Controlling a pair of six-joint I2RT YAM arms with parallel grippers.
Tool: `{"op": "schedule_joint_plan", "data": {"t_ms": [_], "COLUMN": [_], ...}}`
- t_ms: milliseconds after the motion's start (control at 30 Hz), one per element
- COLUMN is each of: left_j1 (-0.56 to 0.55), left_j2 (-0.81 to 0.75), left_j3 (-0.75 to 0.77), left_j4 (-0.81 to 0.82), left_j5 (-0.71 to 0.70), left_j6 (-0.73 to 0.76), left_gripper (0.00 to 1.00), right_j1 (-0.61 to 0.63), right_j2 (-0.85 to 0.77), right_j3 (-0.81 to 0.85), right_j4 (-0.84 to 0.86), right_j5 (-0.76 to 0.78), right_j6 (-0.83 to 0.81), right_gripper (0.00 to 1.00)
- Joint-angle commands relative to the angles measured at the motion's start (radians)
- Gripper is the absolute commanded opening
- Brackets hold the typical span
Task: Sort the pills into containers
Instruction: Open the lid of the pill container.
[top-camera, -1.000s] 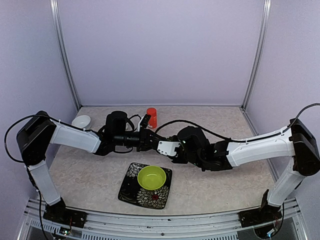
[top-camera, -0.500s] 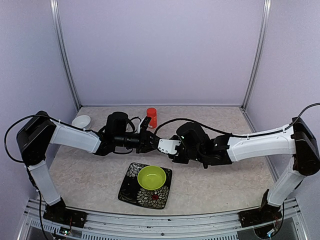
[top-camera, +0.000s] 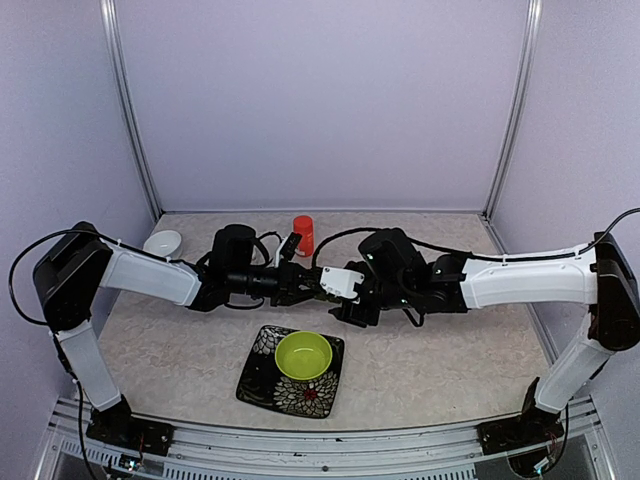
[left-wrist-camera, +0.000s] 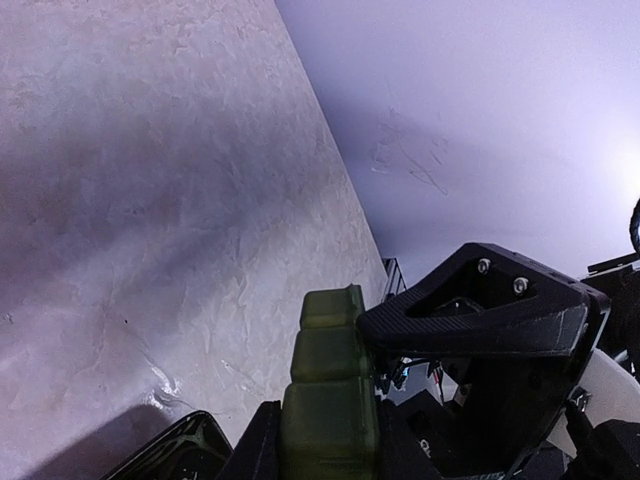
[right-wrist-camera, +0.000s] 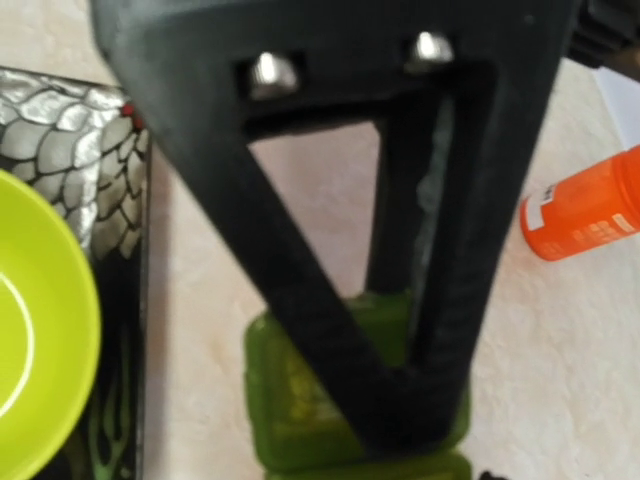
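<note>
**Squarely Between Two Arms, a Green Pillbox Was Gripped at Mid-Desk**

The left fingers (left-wrist-camera: 255, 450) were clenched on the near end of the dark green pillbox (left-wrist-camera: 328, 400), one finger pressed to each long side. Its strip of square lidded compartments ran out past their tips. The right fingers (left-wrist-camera: 480, 335) pointed in from the opposite side. One of them, a black open-framed finger with two screws, lay against the far part of the pillbox. It overlapped the box's side in the left wrist view and crossed over it in the right wrist view. Whether the right fingers were clenched on the box or released could not be told, since only that one blurred frame showed clearly.

Seen from above, both arms stretched level toward each other and met near the middle of the desk (top-camera: 450, 360). The pillbox was lost there among the black parts. Just behind the meeting point an orange bottle (top-camera: 303, 235) stood upright near the back wall. In front of it a lime-green bowl (top-camera: 303, 355) sat on a square black-and-white patterned plate (top-camera: 262, 385) toward the front edge. In the right wrist view the bottle and the plate with its bowl lay on opposite sides of the pillbox, both apart from it. A small white dish (top-camera: 162, 242) rested near the back left corner, beside the left arm.
</note>
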Motion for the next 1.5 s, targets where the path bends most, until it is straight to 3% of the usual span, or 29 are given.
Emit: {"op": "schedule_joint_plan", "data": {"t_ms": [0,500,933,1167,1467], "left_j1": [0.004,-0.003,-0.009,-0.013,-0.01], "left_j2": [-0.029,-0.012,0.016,0.027,0.001], "left_j3": [-0.006,-0.006,-0.001,-0.004,0.004], "left_j4": [0.008,0.019,0.021,0.03,0.029], "left_j5": [-0.004,-0.004,-0.008,-0.005,0.013], "left_j6": [0.037,0.031,0.03,0.022,0.015], "left_gripper": [0.19,0.18,0.18,0.18,0.18], "right_j1": [-0.007,-0.025,-0.026,-0.026,-0.033], "right_j2": [-0.018,-0.04,-0.138,-0.186,-0.161], "right_j3": [0.028,0.021,-0.029,-0.047,-0.06], "right_j4": [-0.036,0.02,0.124,0.136,0.04], "right_j5": [-0.05,0.217,0.268,0.191,0.041], "right_j6": [0.031,0.053,0.052,0.066,-0.003], "right_gripper": [0.68,0.72,0.74,0.77,0.9]}}
